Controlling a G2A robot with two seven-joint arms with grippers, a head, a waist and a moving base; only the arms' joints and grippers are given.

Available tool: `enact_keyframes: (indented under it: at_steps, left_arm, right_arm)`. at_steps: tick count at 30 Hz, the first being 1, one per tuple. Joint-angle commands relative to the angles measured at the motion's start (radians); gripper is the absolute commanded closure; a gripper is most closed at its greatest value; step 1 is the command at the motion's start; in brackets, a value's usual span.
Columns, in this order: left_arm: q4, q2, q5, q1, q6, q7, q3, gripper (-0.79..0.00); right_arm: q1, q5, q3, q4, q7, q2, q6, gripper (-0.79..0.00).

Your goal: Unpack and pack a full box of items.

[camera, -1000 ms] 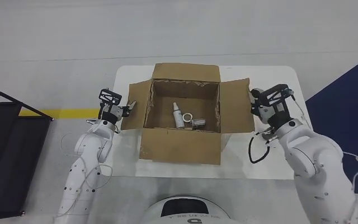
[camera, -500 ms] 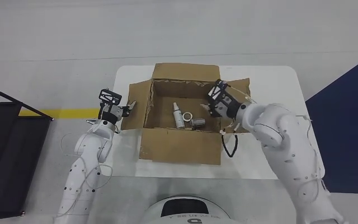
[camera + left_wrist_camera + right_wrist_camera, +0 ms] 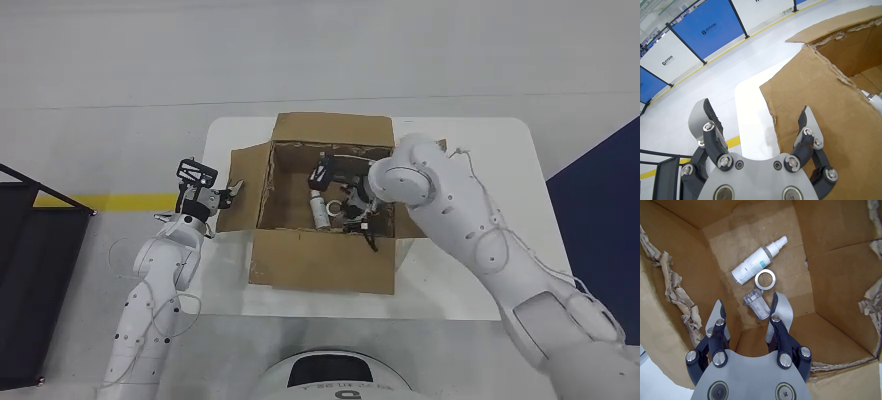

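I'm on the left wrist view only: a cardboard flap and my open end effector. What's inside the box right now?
Observer: Three items lie on the floor of the box: a white spray bottle, a metal ring and a clear cylindrical part.
Operator: And the other arm?
Observer: The right end effector hangs inside the box, open and empty, over the clear cylindrical part.
Operator: How does the ring lie?
Observer: Flat, between the bottle's base and the clear part, close to both.
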Motion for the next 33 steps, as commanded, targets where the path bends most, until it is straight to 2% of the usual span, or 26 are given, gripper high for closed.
enact_keyframes:
  at_steps: [1,4,11,13,16,19,26,27,29,30,33]
  left_arm:
    - [0.0,0.0,0.0,0.0,0.0,0.0,0.0,-0.785]
    - [0.0,0.0,0.0,0.0,0.0,0.0,0.0,-0.785]
    - [0.0,0.0,0.0,0.0,0.0,0.0,0.0,-0.785]
    - [0.0,0.0,0.0,0.0,0.0,0.0,0.0,-0.785]
    - [0.0,0.0,0.0,0.0,0.0,0.0,0.0,-0.785]
    - [0.0,0.0,0.0,0.0,0.0,0.0,0.0,-0.785]
    - [0.0,0.0,0.0,0.0,0.0,0.0,0.0,-0.785]
    - [0.0,0.0,0.0,0.0,0.0,0.0,0.0,-0.785]
    - [0.0,0.0,0.0,0.0,0.0,0.0,0.0,-0.785]
    - [0.0,0.0,0.0,0.0,0.0,0.0,0.0,-0.785]
    - [0.0,0.0,0.0,0.0,0.0,0.0,0.0,-0.785]
  right_arm:
    - [0.028,0.003,-0.037,0.031,0.015,-0.01,0.01,-0.785]
    - [0.061,-0.009,-0.102,0.083,0.021,-0.024,0.017,-0.785]
    - [0.13,-0.044,-0.25,0.243,-0.039,-0.064,-0.044,-0.77]
    - [0.147,-0.046,-0.276,0.286,-0.051,-0.077,-0.056,-0.767]
    - [0.166,-0.055,-0.308,0.34,-0.062,-0.096,-0.066,-0.708]
    - [0.18,-0.086,-0.333,0.39,-0.079,-0.119,-0.026,-0.723]
    - [0.202,-0.094,-0.369,0.5,-0.138,-0.168,-0.027,-0.659]
    - [0.205,-0.093,-0.371,0.516,-0.147,-0.174,-0.027,-0.628]
    - [0.214,-0.1,-0.372,0.549,-0.176,-0.186,-0.001,-0.493]
    - [0.216,-0.106,-0.373,0.564,-0.188,-0.192,0.013,-0.391]
    - [0.223,-0.119,-0.379,0.608,-0.209,-0.21,0.045,-0.363]
